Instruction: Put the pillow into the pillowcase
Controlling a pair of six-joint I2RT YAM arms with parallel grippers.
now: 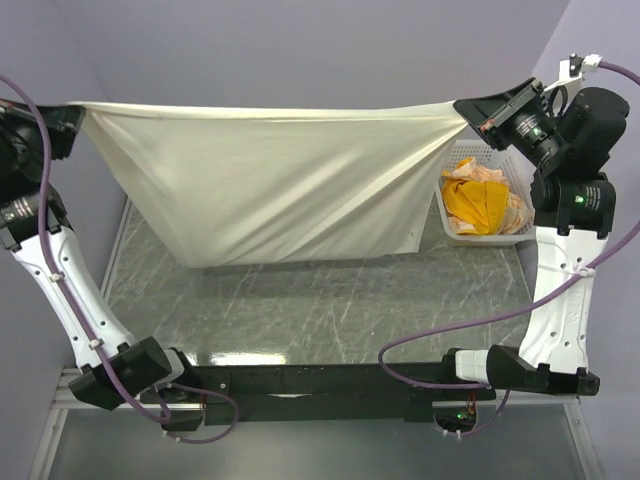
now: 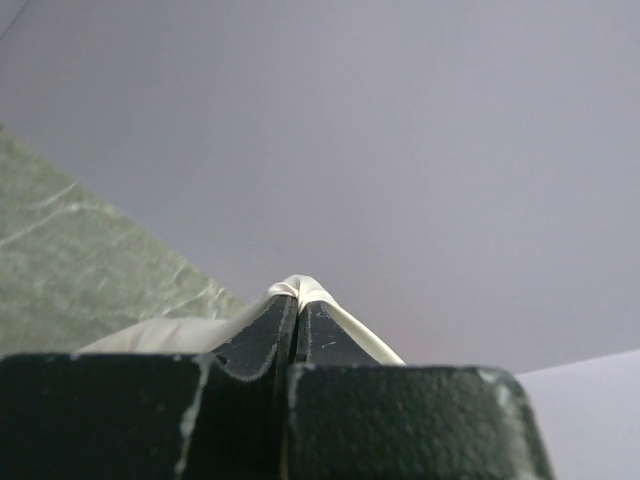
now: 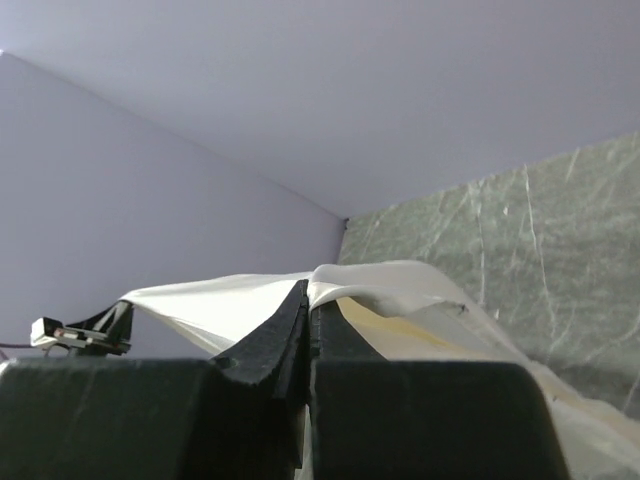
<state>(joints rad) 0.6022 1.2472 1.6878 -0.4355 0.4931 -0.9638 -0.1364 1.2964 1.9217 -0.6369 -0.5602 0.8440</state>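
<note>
Top external view first: at the near edge both bases sit side by side, and from there the left arm [image 1: 60,290] and the right arm [image 1: 565,290] rise up and outward, one on each side of the green marbled surface [image 1: 320,310]. Up high, the left fingers [image 1: 62,120] are clamped on one top corner of the pillowcase [image 1: 280,180], and the right fingers [image 1: 490,108] are clamped on the opposite top corner. The top edge runs nearly taut between them. Below that line the cream fabric hangs down like a wide curtain, wrinkled and narrowing toward its lower hem; whether the hem touches the surface I cannot tell.

Left wrist view: the left fingers [image 2: 265,335] are pressed together, with a small bunch of pillowcase [image 2: 305,290] pinched at their tips and spilling to both sides.

Right wrist view: same picture, the right fingers [image 3: 270,345] are closed tight on a fold of pillowcase [image 3: 400,285], and the cloth stretches away to the left.

Farther back on the right, past the hanging cloth's corner, a white basket [image 1: 440,212] stands on the surface holding an orange-yellow cloth [image 1: 480,200]. Behind everything is a plain lilac wall [image 1: 300,45].
</note>
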